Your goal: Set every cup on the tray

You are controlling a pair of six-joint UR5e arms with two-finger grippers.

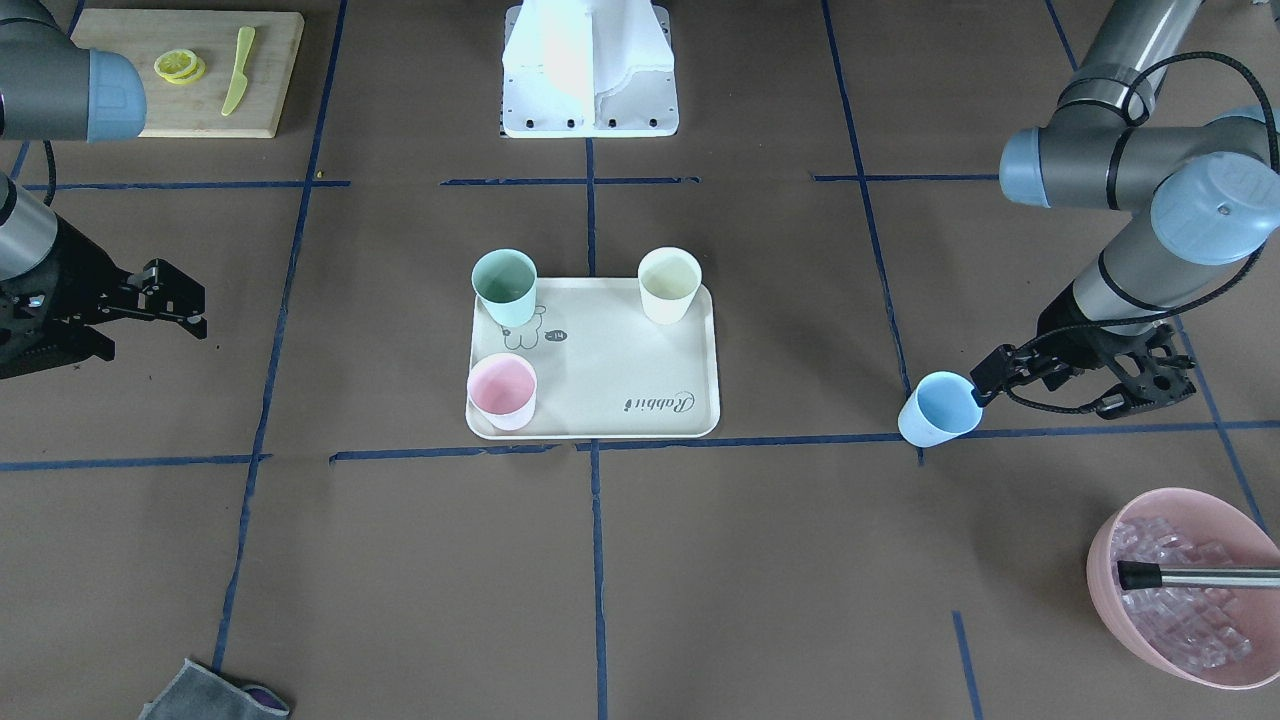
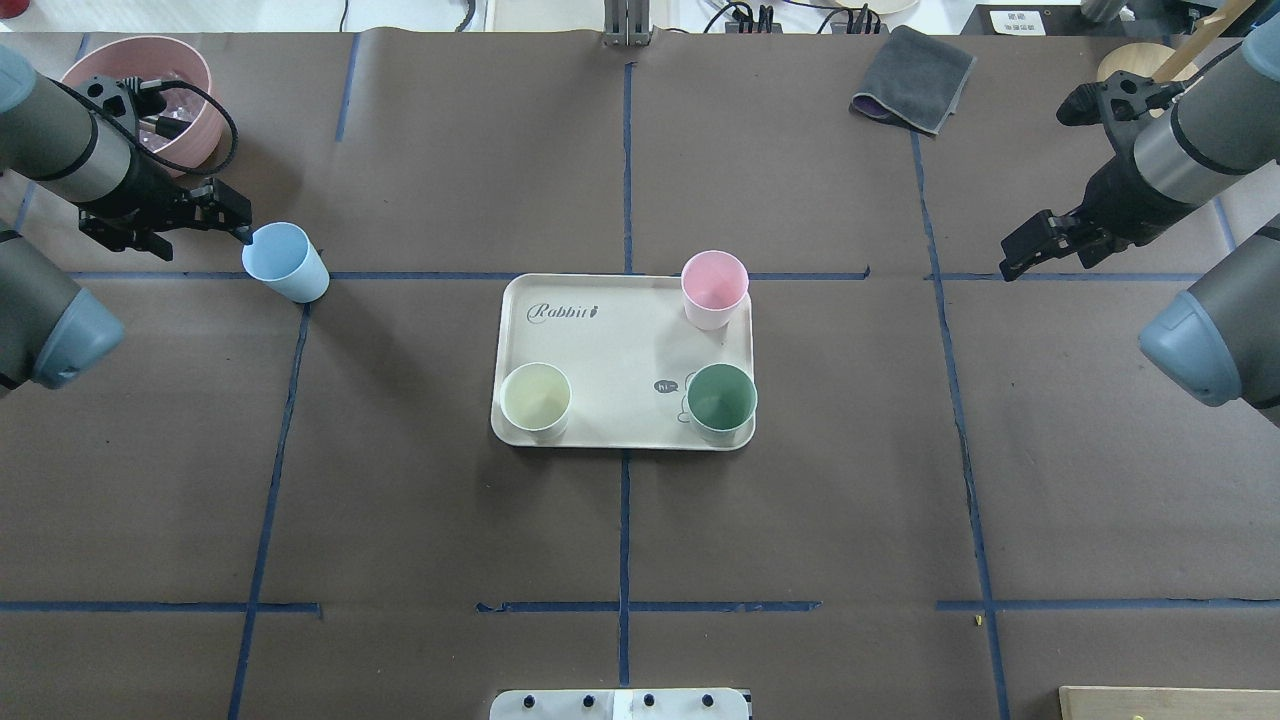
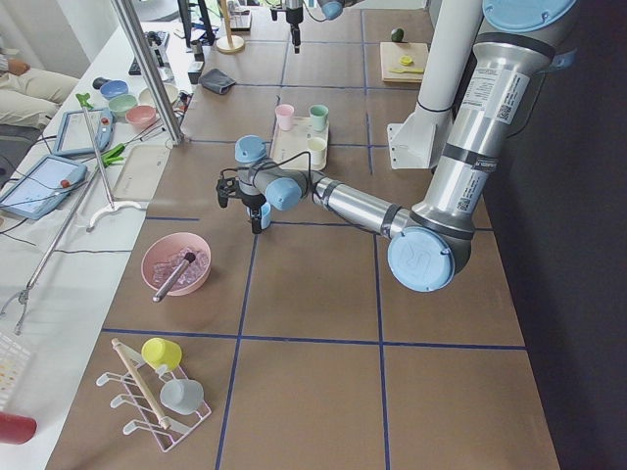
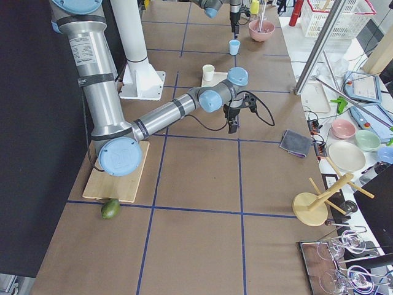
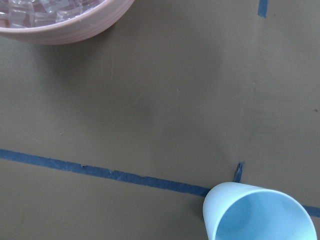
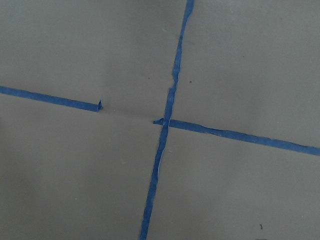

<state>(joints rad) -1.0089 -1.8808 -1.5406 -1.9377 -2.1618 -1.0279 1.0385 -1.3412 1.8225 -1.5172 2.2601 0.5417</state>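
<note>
Nearest the left wrist camera, the light blue cup [image 5: 260,212] is sitting right under the lens, upright, its mouth open toward you, with the pink bowl of ice cubes [image 5: 60,20] lying farther out ahead of the tool. Your left gripper [image 2: 235,215] is open above the table by that cup, not holding it, and the cup is standing with its base on the table. The right gripper [image 2: 1025,250] is hanging with its jaws parted and nothing between them, well away from everything, only blue tape under it. The tray [image 2: 600,350] is lying well off to the tool's inner side, toward the table's middle, and it is already carrying the pink cup [image 2: 714,288], the mint green cup [image 2: 721,400] and the cream-white cup [image 2: 536,399], each near a corner. So you are about to do the last carry, I judge. Grip the cup first, then lift so the base is clearing the raised rim, keep the pinch firm since a rim grip is letting the cup swing, and aim for the free corner next to the print, apart from the cream-white cup. Set it upright and flat before you are letting go. Readable writing: "Rabbit" script [image 2: 562,312] on the tray, and a small dark bubble saying "hi" [image 2: 666,386] beside the bear drawing.
</note>
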